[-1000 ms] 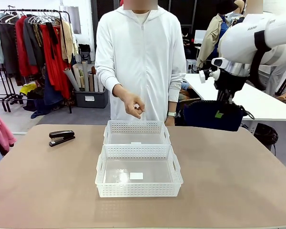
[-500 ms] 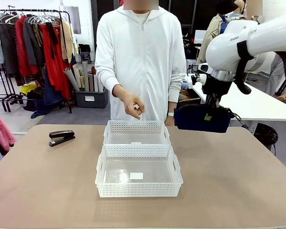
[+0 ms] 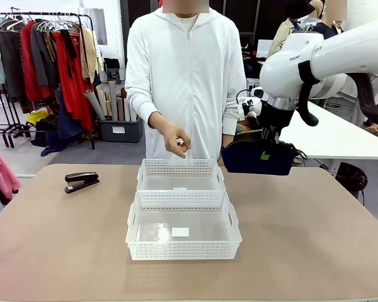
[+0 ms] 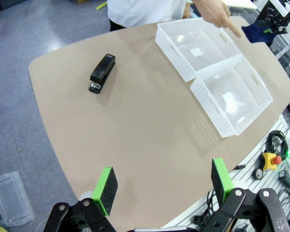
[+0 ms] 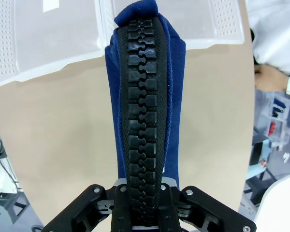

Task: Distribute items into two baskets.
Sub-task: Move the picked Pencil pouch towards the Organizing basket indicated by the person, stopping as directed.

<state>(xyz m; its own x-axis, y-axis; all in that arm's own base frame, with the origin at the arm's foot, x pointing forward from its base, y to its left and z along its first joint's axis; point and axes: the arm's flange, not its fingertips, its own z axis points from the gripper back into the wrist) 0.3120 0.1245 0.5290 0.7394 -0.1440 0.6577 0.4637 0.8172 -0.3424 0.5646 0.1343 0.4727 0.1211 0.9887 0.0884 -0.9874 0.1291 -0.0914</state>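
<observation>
Right of the far basket rim, pouch hangs

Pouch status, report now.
Right gripper shut on pouch, in the air right of far basket. Left gripper open, empty. Stapler on table; near basket empty. Person's hand hovers close to far basket.

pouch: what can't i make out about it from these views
- Ring pull: in the right wrist view the zipper of the pouch runs under the right tool, which hides that end.
- Contents: the fabric hides them in both the front and right wrist views.
- Zipper detail in the front view: the pouch is dark and too small there.
</observation>
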